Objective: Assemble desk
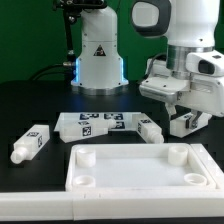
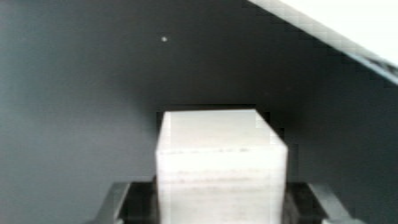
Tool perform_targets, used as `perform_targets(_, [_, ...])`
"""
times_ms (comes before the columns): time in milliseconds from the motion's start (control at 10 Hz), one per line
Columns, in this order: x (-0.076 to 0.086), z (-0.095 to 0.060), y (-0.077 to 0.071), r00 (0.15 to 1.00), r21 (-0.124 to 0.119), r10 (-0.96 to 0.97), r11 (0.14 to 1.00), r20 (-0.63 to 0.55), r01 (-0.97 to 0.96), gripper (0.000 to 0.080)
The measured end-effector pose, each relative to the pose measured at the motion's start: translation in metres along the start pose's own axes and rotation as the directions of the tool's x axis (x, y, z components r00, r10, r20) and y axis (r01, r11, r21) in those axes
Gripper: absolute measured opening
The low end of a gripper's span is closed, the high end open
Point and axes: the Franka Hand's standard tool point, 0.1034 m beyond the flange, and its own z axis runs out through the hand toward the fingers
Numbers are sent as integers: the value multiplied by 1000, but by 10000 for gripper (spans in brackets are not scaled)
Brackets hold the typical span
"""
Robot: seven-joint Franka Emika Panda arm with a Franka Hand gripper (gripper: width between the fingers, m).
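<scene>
At three o'clock in the exterior view, the white Franka arm (image 1: 185, 60) hangs over a black table (image 1: 30, 105); its gripper (image 1: 186, 118) is clenched around a white square-section desk leg, the gripped leg (image 1: 192, 123), which shows a black-and-white tag on one face; whether its lower end touches the table cannot be told. The wrist view looks along the gripped leg (image 2: 222, 150) toward the table; the gripper (image 2: 222, 205) has a dark finger (image 2: 125, 200) on each side of it, and bare black table lies beyond.

At six o'clock in the exterior view, nearest the camera, lies the desk panel (image 1: 135, 168); it is a large white rectangle lying flat, with a raised rim and a round socket in each corner; the gripper hangs just past its two o'clock corner, not touching it. At the centre, just beyond the panel toward twelve o'clock, lies the marker board (image 1: 92, 123), thin, flat and covered in tags. A second leg (image 1: 150, 128) lies just beside the board's three o'clock end, between board and gripper; a third leg (image 1: 30, 143) lies on its side at nine o'clock, slanted, apart from the other parts. At twelve o'clock stands the robot base (image 1: 98, 60), white, with a blue glow low on its side.
</scene>
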Motion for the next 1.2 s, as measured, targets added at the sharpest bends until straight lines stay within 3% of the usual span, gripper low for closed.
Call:
perform_targets(200, [0,1,-2,987,1,-159,987,11,159,284])
perform_targets(500, [10,7,-5,832,-4,-554,832,40,554,285])
perform_targets(600, [11,7,-2,813,-19,-580,814,49,581,285])
perform_targets(700, [10,7,-3,816,-18,-576,816,49,578,285])
perform_targets(800, [10,7,-3,818,-18,-573,818,49,575,351])
perform_targets(900, [11,8,-3,827,-19,-561,827,48,562,351])
perform_targets(1100, [6,-4,-2,854,2,-517,856,66,518,613])
perform_targets(1200, [4,-15,2,903,-12,-422,906,85,424,638])
